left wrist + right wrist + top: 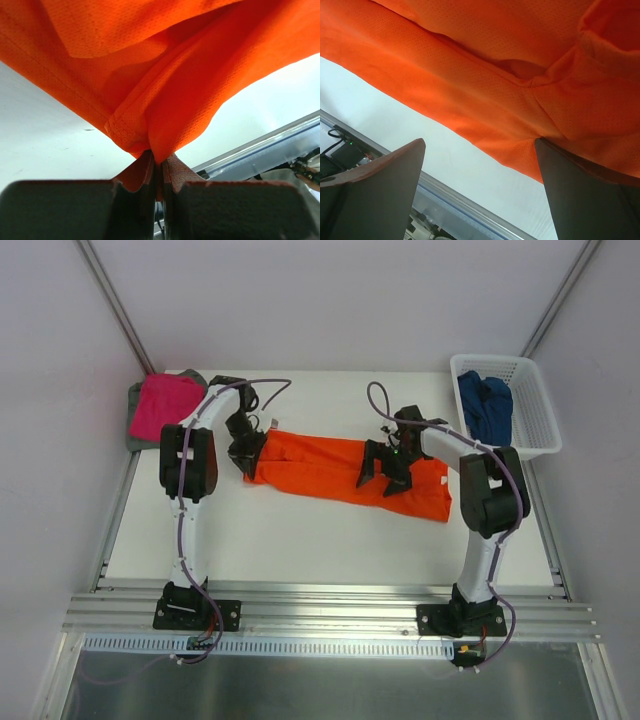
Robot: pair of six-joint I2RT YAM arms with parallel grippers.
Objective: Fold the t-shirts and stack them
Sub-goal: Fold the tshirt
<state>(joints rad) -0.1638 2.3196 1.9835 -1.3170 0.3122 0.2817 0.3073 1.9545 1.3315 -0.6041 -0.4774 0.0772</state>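
The left gripper (159, 161) is pinched tight on a bunched hem at the left end of the orange t-shirt (320, 465), and the right gripper (386, 474) stands with jaws spread wide over that shirt's right part. Far left of the orange shirt, the pink t-shirt (163, 405) lies on the grey t-shirt (134, 428). To its far right, the dark blue t-shirt (485, 406) sits in the white basket (537, 430).
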